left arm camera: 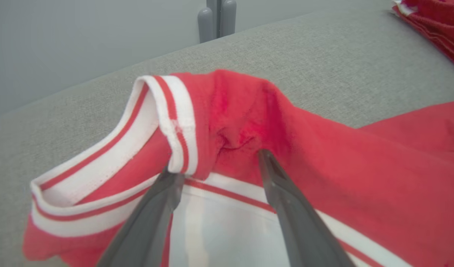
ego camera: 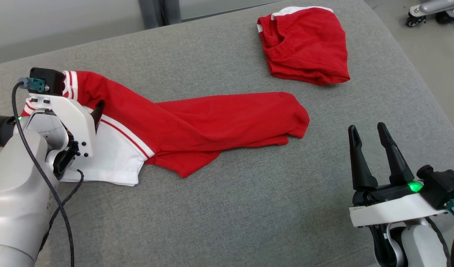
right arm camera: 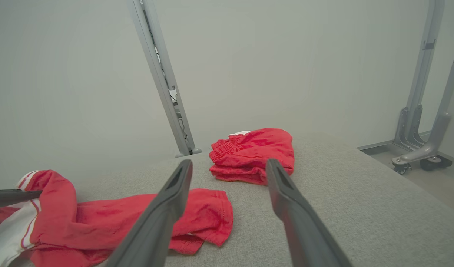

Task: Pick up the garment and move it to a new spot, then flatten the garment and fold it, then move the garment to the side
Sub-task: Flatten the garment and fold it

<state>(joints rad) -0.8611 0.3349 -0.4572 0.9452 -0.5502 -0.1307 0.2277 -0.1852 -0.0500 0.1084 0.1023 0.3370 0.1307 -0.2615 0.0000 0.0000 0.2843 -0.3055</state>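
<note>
Left gripper (left arm camera: 216,161), fingers spread, straddles a bunched fold by the striped trim of the red and white garment (ego camera: 212,118), which lies crumpled from the grey cushion's (ego camera: 249,207) left edge toward its middle, likely placed for flattening. Right gripper (ego camera: 367,127), spread and empty, hovers near the right edge.

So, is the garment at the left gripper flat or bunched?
Bunched: the garment lies as a long rumpled strip on the grey surface, its striped band humped up.
</note>
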